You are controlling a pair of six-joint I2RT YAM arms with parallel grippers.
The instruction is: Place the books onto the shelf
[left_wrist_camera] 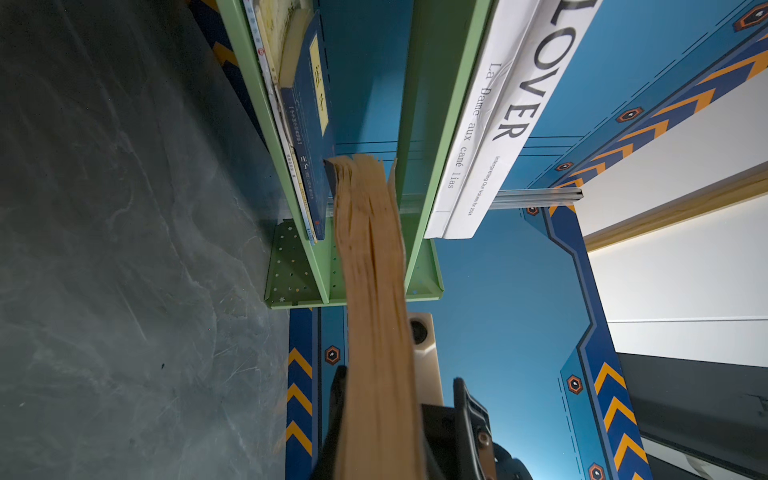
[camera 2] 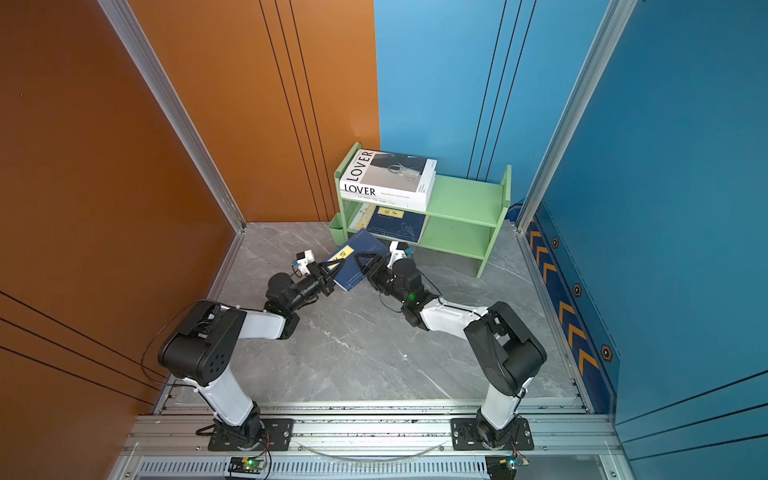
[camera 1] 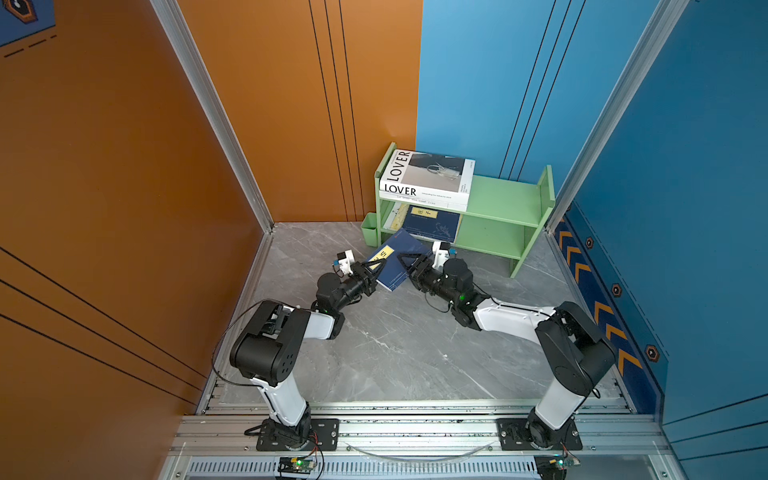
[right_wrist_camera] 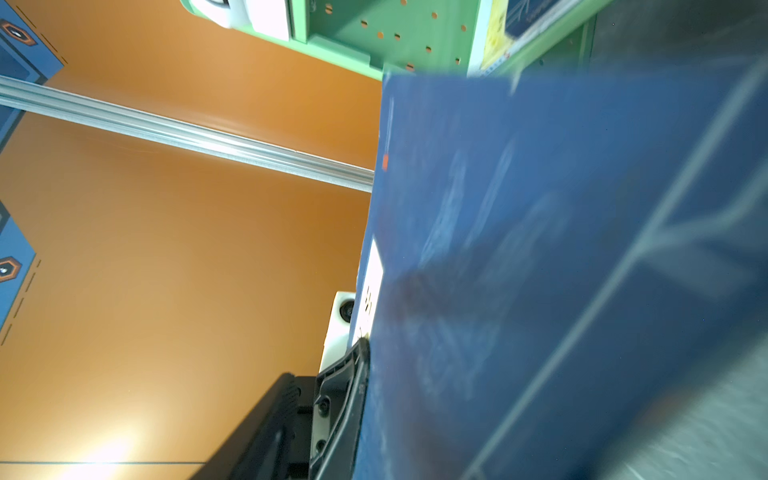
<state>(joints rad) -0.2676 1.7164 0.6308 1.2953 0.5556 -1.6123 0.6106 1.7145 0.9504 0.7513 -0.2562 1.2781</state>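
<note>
Navy-covered, the held book hangs tilted over the grey marble table, its far corner at the lower tier of the shelf. The left gripper pinches its near corner. The right gripper lies along its cover, and I cannot tell its grip. Inside that tier a second navy book lies on a yellow one. Above, the LOVER book tops another white one.
</note>
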